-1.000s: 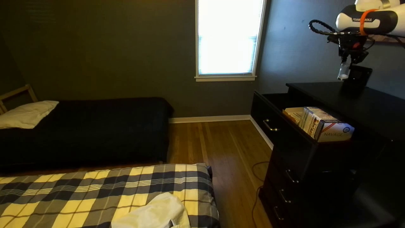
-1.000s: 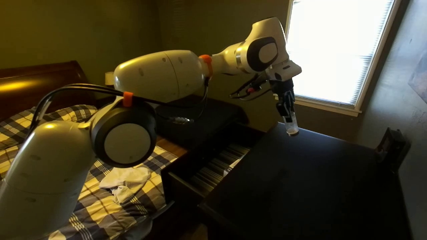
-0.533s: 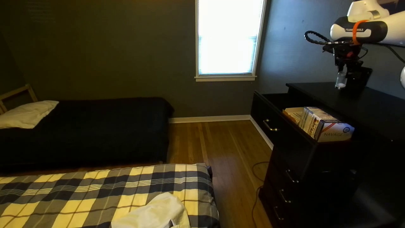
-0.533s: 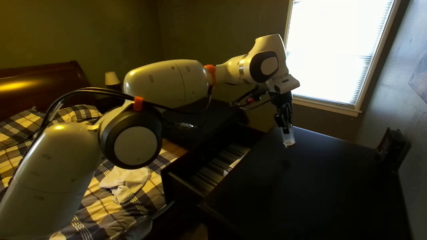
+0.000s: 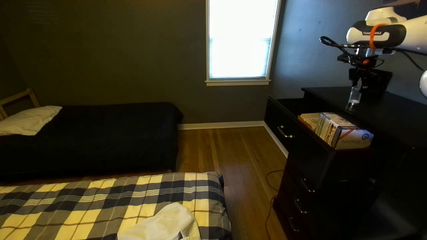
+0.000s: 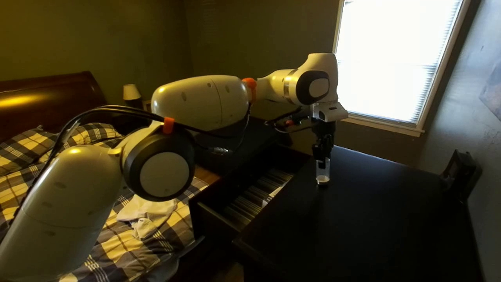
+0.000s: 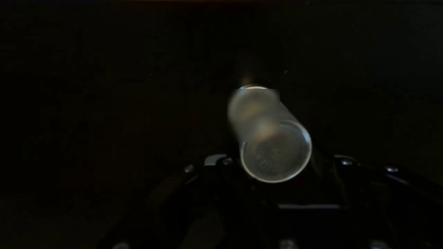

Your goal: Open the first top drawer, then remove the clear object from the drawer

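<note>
The gripper (image 6: 322, 162), closed on the clear tube (image 6: 323, 174), is holding it upright on or just above the dresser (image 6: 360, 223), presumably for standing it there, the drawer (image 5: 298, 144) gaping open.

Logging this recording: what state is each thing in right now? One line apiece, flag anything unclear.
Clear cylindrical container: gripped, roughly upright; whether it touches the black wooden dresser top, unclear.
Black end effector: closed on that container.
Dark wooden top drawer: open.
Dark wooden lower drawers: apparently shut.
White Navage box: sitting in that open drawer.
Cream cloth: crumpled on the yellow plaid bedspread.
White slatted window blind: lowered; tilt lost in glare.
</note>
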### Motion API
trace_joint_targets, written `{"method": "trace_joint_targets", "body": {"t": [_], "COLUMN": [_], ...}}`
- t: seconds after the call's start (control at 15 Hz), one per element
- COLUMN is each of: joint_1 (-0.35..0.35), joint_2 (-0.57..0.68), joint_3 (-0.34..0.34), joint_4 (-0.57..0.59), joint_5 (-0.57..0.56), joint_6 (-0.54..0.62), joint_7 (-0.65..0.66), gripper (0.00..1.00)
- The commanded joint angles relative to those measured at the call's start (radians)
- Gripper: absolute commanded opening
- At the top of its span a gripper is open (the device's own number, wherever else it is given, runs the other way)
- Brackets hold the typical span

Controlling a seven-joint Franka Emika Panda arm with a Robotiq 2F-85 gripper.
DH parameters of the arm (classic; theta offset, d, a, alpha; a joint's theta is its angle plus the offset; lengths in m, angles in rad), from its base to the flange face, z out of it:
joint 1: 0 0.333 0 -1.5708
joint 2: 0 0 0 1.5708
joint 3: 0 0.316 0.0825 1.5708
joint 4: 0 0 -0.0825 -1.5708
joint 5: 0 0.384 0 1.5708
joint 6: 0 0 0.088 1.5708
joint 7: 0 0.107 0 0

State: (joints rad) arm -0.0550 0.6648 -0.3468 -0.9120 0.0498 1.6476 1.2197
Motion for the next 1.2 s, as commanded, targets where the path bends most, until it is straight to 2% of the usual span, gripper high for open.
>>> {"method": "trace_joint_targets", "body": {"t": [0.0, 0.13, 0.2, 0.27, 0.4, 0.6, 0.87, 1.13], "joint_1": [-0.024, -0.028, -0.030, -0.031, -0.032, -0.023, -0.008, 0.005], "joint_2": [0.011, 0.013, 0.014, 0.014, 0.013, 0.004, -0.039, -0.091], "joint_3": [0.017, 0.017, 0.018, 0.017, 0.018, 0.020, 0.065, 0.154], "joint_4": [0.023, 0.027, 0.027, 0.027, 0.027, 0.027, 0.018, -0.016], "joint_5": [0.048, 0.059, 0.065, 0.068, 0.075, 0.074, 0.108, 0.193], "joint_6": [-0.045, -0.048, -0.049, -0.049, -0.052, -0.052, -0.063, -0.065], "joint_7": [-0.002, -0.003, -0.003, -0.004, -0.007, -0.012, -0.069, -0.159], "gripper": [0.23, 0.23, 0.51, 0.74, 0.77, 0.99, 1.00, 1.00]}}
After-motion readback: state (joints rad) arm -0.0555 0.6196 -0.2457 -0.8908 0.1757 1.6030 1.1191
